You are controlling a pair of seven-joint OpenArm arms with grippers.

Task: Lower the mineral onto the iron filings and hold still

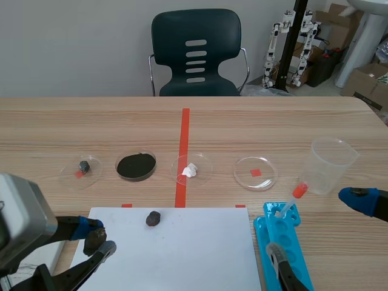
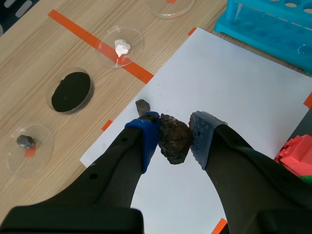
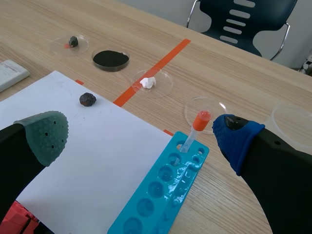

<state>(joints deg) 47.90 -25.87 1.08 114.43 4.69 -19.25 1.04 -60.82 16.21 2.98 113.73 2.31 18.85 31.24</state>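
Clamped narrow on the dark mineral [image 2: 174, 140] in the left gripper [image 2: 174, 132], lump's longer side seemingly along the fingers, over the near left part of the white sheet [image 2: 234, 78]. Farther out, beyond a smaller stone [image 2: 142, 106] and the sheet's far edge, the dish of iron filings [image 2: 71, 91]: likely a forward carry before lowering. Splayed wide and empty, the right gripper [image 3: 141, 134], well apart from that dish.

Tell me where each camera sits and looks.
Scene view: between the arms, facing the chair across the table; left arm and right arm show.
Left wrist view: on its arm, looking past left fingers shut on the mineral.
Right wrist view: on its arm, past open right fingers toward the rack.
All share the iron filings.
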